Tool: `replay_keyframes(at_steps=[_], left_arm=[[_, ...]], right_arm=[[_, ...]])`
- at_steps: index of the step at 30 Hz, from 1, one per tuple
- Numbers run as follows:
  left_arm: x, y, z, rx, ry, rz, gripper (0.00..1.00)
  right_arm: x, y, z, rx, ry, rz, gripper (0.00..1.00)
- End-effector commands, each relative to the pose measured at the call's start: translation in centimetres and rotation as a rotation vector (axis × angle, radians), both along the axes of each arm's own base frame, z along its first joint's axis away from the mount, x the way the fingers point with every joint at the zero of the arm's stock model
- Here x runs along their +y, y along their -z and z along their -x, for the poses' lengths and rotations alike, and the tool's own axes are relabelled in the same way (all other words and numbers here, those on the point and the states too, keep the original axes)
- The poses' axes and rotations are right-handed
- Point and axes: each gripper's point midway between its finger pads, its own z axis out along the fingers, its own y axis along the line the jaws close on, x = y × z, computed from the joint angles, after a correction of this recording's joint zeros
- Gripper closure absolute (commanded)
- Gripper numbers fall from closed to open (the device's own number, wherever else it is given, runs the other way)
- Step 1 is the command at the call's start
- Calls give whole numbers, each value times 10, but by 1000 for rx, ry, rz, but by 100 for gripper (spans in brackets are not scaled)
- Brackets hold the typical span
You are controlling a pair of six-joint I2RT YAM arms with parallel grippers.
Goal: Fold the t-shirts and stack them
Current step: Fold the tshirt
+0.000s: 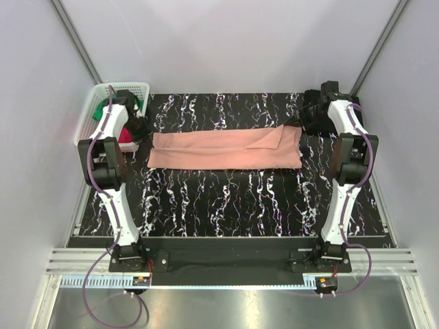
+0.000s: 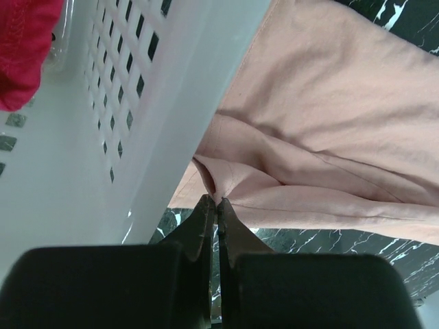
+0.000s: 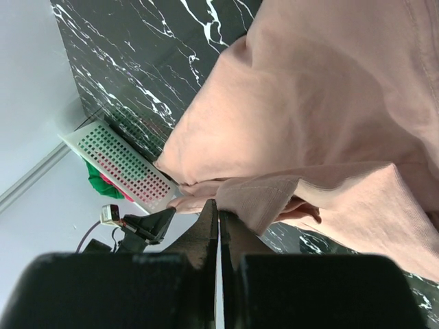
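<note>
Left gripper [image 2: 216, 203]: closed; we see its tips pinching the puckered left end of the salmon-pink t-shirt [image 1: 226, 149], just beside the white basket [image 1: 92, 113] wall. Right gripper [image 3: 218, 205]: closed as well, its tips nipping a hemmed edge at the shirt's right end, which rides slightly above the tabletop [image 1: 226, 199].

The shirt lies as a long folded band across the far half of the dark marbled tabletop, stretched between the two grippers, with an overlapping flap towards its right side. We cannot make out any print.

Basket at the far left corner holds a magenta-red t-shirt [image 2: 24, 48] and a green t-shirt [image 3: 94, 173].
</note>
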Motion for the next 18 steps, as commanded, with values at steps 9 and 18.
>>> replay_keyframes(at_steps=[9, 18], left_arm=[[1, -7, -18, -46, 12, -28, 100], [1, -1, -21, -36, 9, -31, 100]], right_arm=[[-3, -10, -21, -73, -20, -9, 100], [-3, -5, -26, -77, -27, -8, 100]])
